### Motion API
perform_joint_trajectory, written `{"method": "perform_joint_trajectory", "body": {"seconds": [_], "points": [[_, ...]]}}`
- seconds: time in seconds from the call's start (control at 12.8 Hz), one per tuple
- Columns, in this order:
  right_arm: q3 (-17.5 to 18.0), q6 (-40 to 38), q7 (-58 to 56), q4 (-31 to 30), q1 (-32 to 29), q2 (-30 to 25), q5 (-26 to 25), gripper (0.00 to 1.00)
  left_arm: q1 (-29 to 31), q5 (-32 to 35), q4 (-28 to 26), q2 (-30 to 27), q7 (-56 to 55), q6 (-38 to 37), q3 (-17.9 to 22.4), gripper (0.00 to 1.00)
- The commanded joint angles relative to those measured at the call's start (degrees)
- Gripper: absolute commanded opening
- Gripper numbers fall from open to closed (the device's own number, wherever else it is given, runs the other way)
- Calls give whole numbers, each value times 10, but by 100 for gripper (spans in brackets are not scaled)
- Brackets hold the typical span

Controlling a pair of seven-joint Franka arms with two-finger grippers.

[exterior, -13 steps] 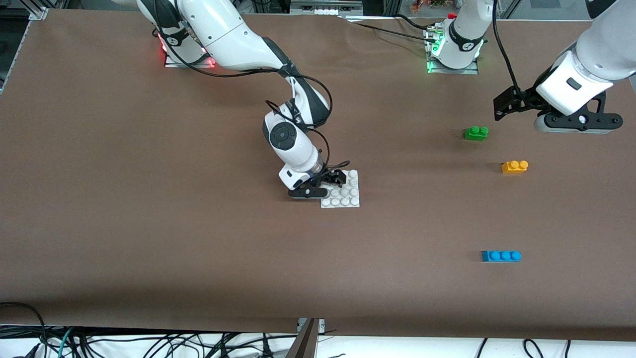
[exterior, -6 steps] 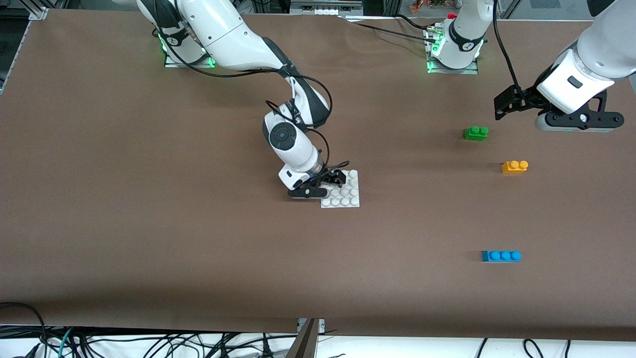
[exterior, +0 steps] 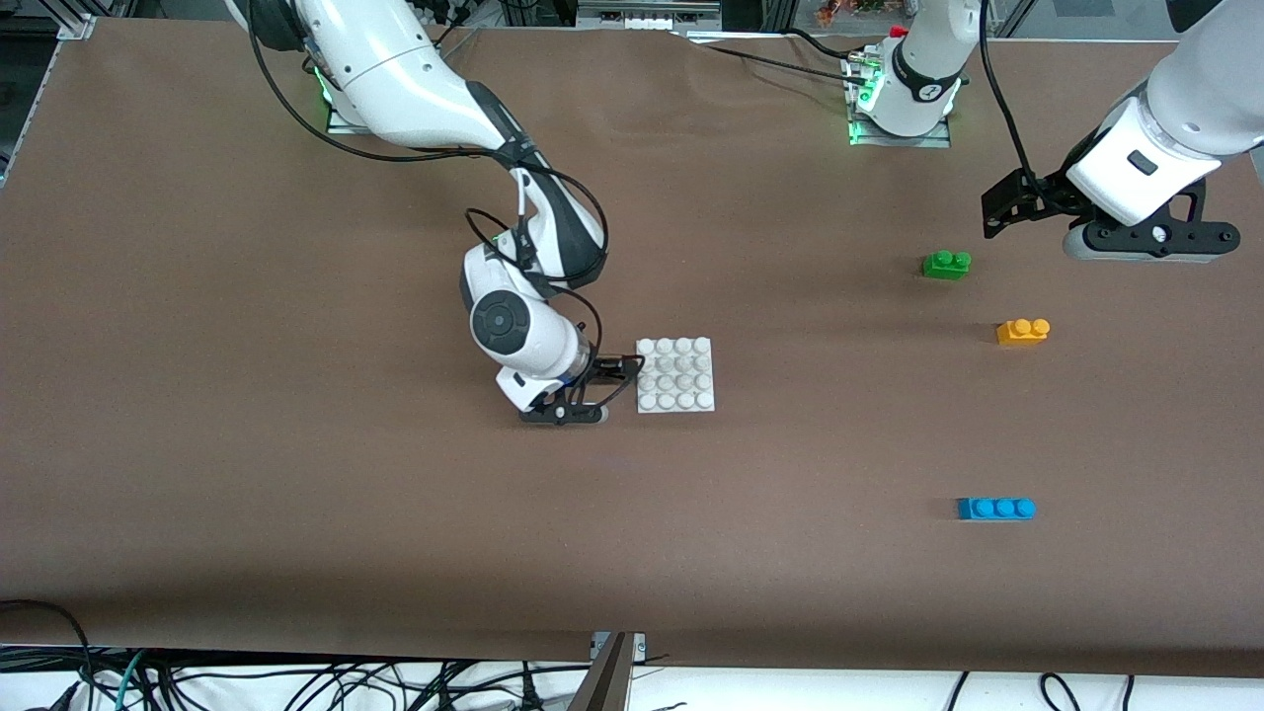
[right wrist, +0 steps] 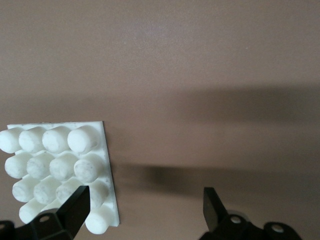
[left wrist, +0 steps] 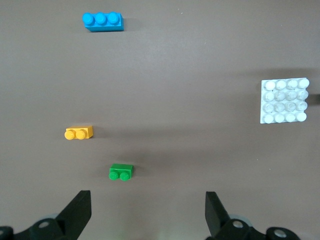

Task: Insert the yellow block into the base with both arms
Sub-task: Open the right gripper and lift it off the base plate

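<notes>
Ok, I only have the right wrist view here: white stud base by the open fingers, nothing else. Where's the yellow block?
Observer: The yellow block lies on the table toward the left arm's end, between the green brick and the blue brick, with nothing touching it.
Operator: And the left gripper?
Observer: The left gripper hangs open over the table close to the green brick, holding nothing.

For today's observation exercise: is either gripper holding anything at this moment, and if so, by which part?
Nothing is held. The right gripper is open beside the base; the left gripper is open in the air, above the table near the green brick.
</notes>
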Motion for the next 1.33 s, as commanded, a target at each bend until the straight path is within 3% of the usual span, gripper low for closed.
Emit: {"method": "perform_joint_trajectory", "body": {"seconds": [0.0, 1.25], "points": [[5, -3, -8, -3, 7, -2, 0, 100, -3, 14, 5, -4, -1, -10, 0, 100], [-107, -164, -107, -12, 6, -52, -27, 100, -3, 14, 5, -4, 0, -10, 0, 100]]}}
